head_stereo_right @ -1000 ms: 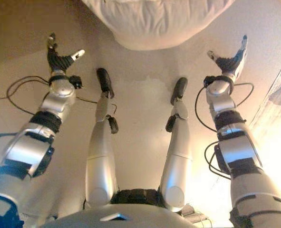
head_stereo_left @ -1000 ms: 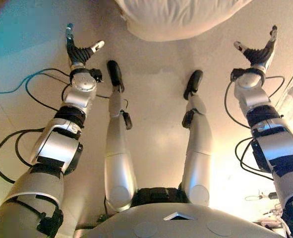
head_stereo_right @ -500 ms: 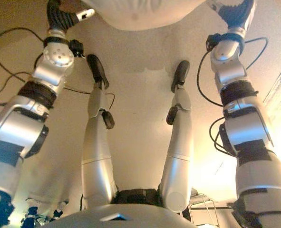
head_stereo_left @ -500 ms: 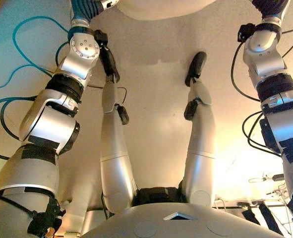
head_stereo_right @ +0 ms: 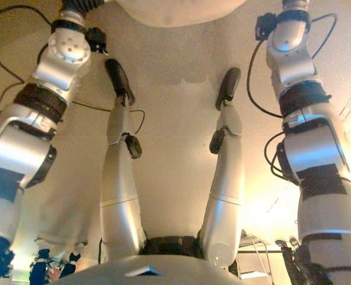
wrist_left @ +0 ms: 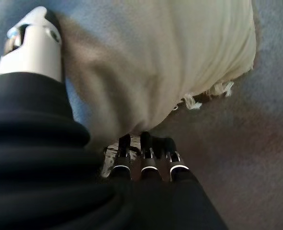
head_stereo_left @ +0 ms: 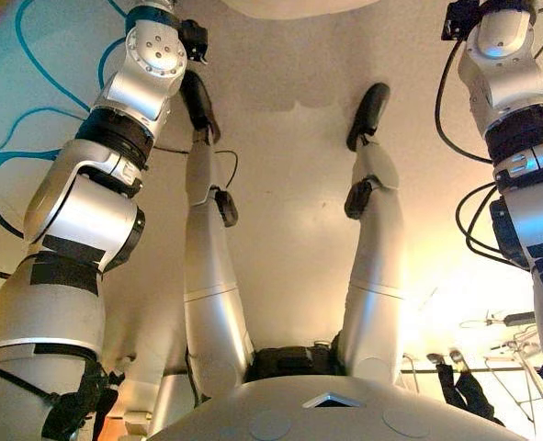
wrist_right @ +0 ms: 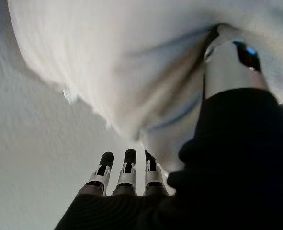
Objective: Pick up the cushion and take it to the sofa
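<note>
A cream cushion [wrist_left: 170, 52] with frayed tassels at its corner lies on the pale carpet ahead of me. Only its near edge [head_stereo_left: 299, 7] shows at the top of the eye views. Both arms reach forward past that edge, one at each end of the cushion. In the left wrist view my left hand [wrist_left: 146, 163] has straight fingers with their tips under the cushion's rim and its thumb [wrist_left: 31, 48] resting on top. My right hand [wrist_right: 127, 172] stands the same way at the other end [wrist_right: 122, 57], its thumb [wrist_right: 232, 72] denting the fabric.
Bare beige carpet [head_stereo_left: 289, 138] stretches between my arms. A blue cable [head_stereo_left: 5, 165] loops on the floor at the left. Thin metal stand legs [head_stereo_left: 519, 322] show at the lower right.
Both arms have stretched forward; the hands, spread in the air a second ago, have left the top of the eye views and reached the cushion's ends. The view has shifted, so less cushion shows.
</note>
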